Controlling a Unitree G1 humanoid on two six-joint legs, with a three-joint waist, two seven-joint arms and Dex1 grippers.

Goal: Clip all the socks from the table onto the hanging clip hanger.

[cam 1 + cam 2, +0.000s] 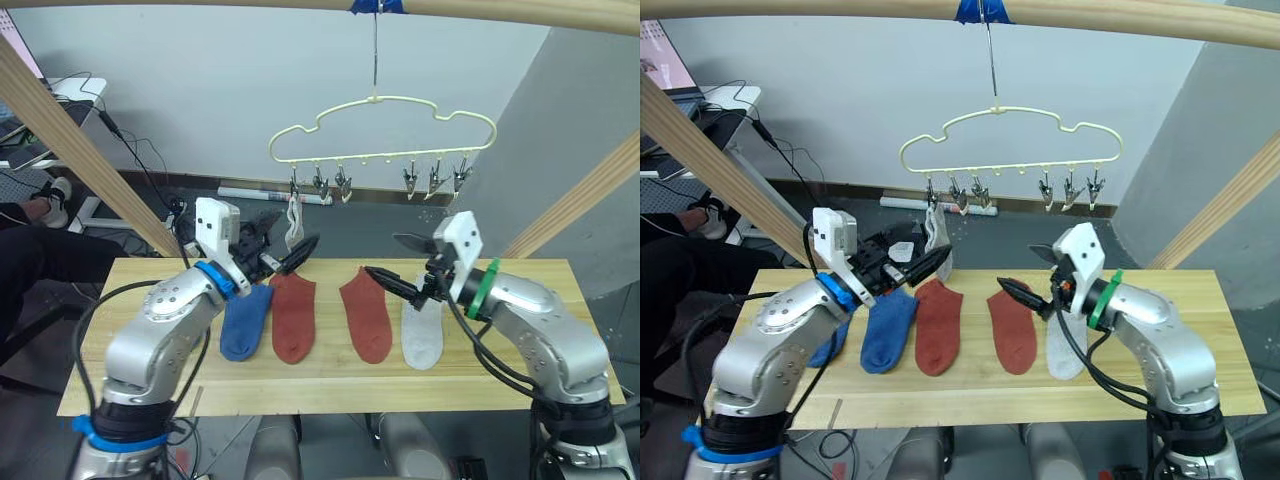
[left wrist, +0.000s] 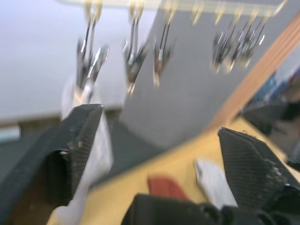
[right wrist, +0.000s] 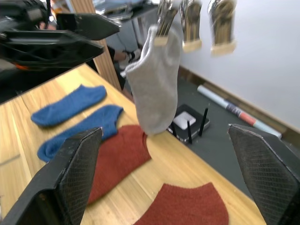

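The pale yellow clip hanger (image 1: pixel 385 128) hangs from a hook above the far side of the table (image 1: pixel 540 375). One light grey sock (image 1: pixel 293 222) dangles from its leftmost clip; the other clips (image 1: pixel 435 180) hold nothing. On the wood lie a blue sock (image 1: pixel 245 320), two rust red socks (image 1: pixel 293 315) (image 1: pixel 367 312) and a grey sock (image 1: pixel 422 332). A second blue sock (image 1: pixel 830 342) peeks out behind my left arm. My left gripper (image 1: pixel 283 243) is open just beside the hanging sock. My right gripper (image 1: pixel 383 254) is open above the right red sock, holding nothing.
A thick wooden beam with blue tape (image 1: pixel 378 6) carries the hook. Slanted wooden posts (image 1: pixel 90 160) (image 1: pixel 585 195) flank the table. Cables and a power strip (image 1: pixel 270 193) lie on the floor behind. A person's shoe (image 1: pixel 55 195) shows at far left.
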